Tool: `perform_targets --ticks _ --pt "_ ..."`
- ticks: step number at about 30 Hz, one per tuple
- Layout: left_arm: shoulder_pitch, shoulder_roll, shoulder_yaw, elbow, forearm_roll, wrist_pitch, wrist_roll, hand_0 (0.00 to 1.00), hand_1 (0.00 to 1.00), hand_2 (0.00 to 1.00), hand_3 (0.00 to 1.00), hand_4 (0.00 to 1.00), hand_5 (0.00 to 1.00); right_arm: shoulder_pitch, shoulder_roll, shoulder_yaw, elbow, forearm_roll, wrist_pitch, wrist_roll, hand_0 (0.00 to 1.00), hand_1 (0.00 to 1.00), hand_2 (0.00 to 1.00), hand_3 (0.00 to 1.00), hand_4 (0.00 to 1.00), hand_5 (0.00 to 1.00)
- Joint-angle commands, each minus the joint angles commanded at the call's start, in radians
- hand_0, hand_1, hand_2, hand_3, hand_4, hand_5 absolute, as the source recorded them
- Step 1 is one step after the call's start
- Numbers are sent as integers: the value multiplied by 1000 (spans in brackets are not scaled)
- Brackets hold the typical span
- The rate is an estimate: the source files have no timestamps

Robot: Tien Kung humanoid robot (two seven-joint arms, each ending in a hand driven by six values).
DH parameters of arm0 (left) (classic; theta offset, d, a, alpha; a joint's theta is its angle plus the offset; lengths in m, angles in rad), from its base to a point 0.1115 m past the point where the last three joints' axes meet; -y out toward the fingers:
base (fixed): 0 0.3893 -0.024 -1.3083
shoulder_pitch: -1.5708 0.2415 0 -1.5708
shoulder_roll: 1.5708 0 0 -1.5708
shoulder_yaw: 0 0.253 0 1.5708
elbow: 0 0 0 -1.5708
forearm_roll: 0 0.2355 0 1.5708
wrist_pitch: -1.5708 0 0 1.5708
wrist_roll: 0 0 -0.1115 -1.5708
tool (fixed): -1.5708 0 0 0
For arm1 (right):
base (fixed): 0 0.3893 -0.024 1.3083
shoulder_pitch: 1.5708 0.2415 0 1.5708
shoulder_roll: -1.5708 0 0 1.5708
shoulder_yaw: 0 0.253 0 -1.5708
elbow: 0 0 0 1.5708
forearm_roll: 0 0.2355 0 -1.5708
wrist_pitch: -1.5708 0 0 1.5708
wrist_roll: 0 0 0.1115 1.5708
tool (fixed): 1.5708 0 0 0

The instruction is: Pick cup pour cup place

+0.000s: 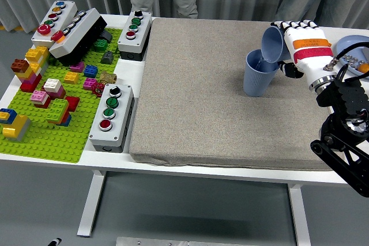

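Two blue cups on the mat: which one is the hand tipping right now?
The upper cup, gripped by the right hand and tilted mouth-down over the other. The lower cup stands upright on the grey mat, ungripped.
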Motion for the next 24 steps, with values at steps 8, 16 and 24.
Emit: perform_targets --ticks 8,16,24 --pt "0 0 1 0 -2 0 -1 838 809 883 806 648 998 12 -10 -14 1 -2 13 -7 885 743 657 674 805 177" --pt "-3 1 2 0 -4 0 -1 838 810 885 806 648 998 23 -20 -26 3 -5 19 -14 887 744 656 670 804 174" --pt "-3 1 1 0 -2 0 -1 839 809 884 806 648 998 27 -20 -29 6 -7 19 -16 890 744 657 669 804 172"
